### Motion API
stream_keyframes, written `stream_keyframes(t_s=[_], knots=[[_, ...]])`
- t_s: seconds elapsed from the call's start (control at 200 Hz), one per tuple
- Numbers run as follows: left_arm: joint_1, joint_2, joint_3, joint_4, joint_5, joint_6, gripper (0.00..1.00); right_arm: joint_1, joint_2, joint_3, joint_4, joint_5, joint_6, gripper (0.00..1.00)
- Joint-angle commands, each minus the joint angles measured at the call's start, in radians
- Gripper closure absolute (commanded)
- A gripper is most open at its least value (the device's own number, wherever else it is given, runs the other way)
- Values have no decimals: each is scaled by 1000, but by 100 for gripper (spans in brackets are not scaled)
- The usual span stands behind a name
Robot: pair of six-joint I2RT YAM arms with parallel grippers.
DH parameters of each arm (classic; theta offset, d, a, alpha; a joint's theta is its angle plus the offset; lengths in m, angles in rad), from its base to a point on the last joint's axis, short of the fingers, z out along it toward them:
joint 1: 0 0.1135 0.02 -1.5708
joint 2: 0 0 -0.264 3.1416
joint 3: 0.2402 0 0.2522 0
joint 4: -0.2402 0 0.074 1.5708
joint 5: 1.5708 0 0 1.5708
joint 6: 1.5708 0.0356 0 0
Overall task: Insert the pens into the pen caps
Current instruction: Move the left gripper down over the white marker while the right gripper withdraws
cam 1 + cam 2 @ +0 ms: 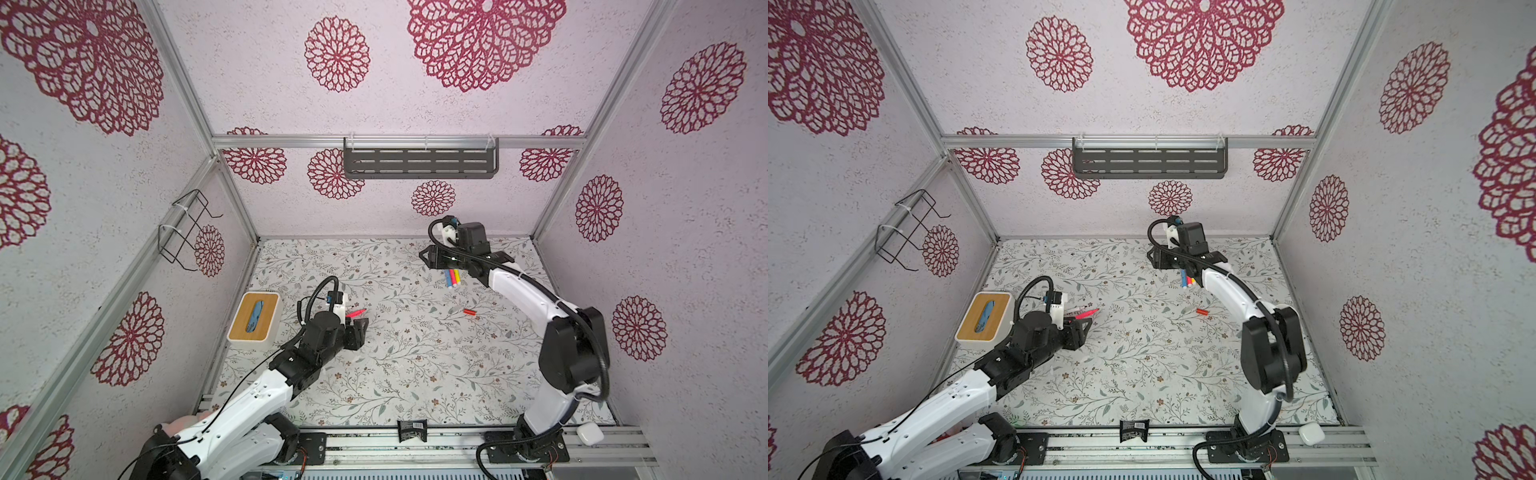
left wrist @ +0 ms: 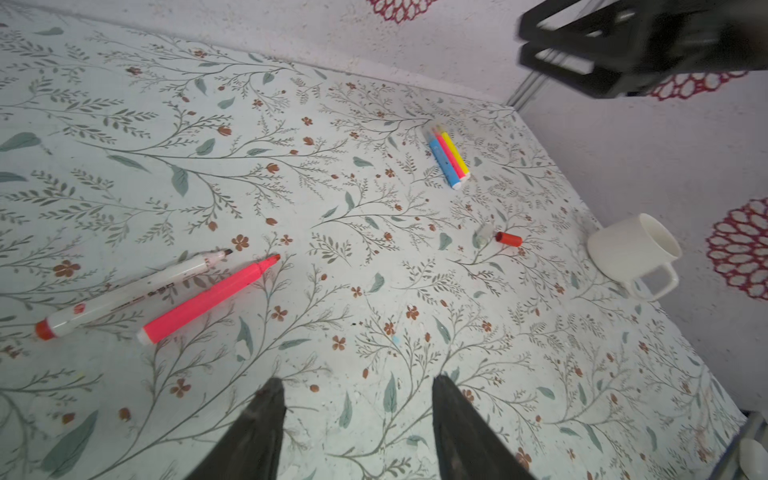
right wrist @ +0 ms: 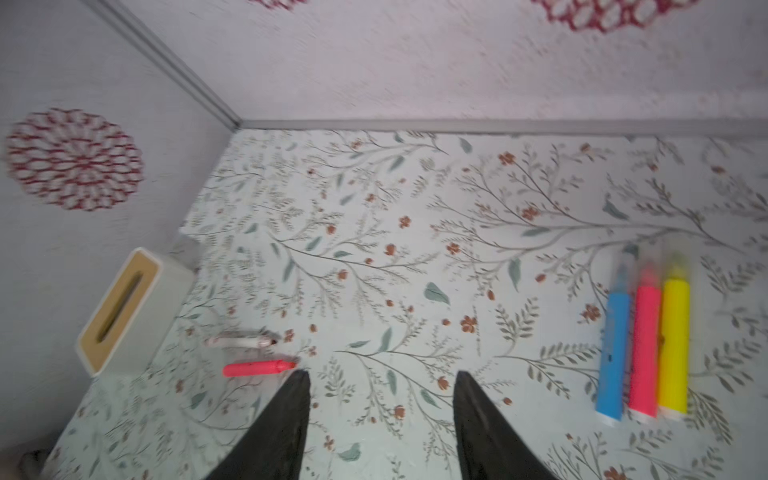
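Note:
An uncapped pink pen [image 2: 208, 299] and a white-barrelled pen [image 2: 129, 293] with a red end lie side by side on the floral table, just beyond my left gripper [image 2: 357, 382]. That gripper is open and holds nothing. Blue, pink and yellow pens [image 3: 642, 349] lie together in a row at the back, each with a translucent cap on. My right gripper [image 3: 380, 376] hovers open and empty beside them. A red pen cap [image 2: 509, 239] and a clear pen cap [image 2: 483, 237] lie loose mid-table. In both top views the pink pen [image 1: 356, 313] and the red cap [image 1: 469, 311] show.
A white tissue box [image 1: 254, 321] with a wooden lid stands at the left edge behind my left arm. A white mug [image 2: 631, 249] stands upright near the right wall. A black packet [image 1: 411, 430] and a small white case [image 1: 590, 433] sit on the front rail.

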Motion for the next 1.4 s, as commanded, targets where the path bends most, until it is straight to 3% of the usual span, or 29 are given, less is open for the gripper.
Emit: stream_keyframes(t_s=[0.0,0.485,0.866,1.236,1.396], knots=[[69,78,46,-27,48,-8,41,-3,-59,-77,100,-146,-23,42],[202,429,197,-69,2,85,43,34,-319,-413,119,-139,-71,41],[334,540,279,-116,-5,101,44,32,-424,-512,55,-5,-46,42],[372,746,463,-250,3,176,46,31,-474,-588,85,-27,-27,42],[375,767,475,-259,19,177,46,32,-486,-618,98,-24,-16,42]])
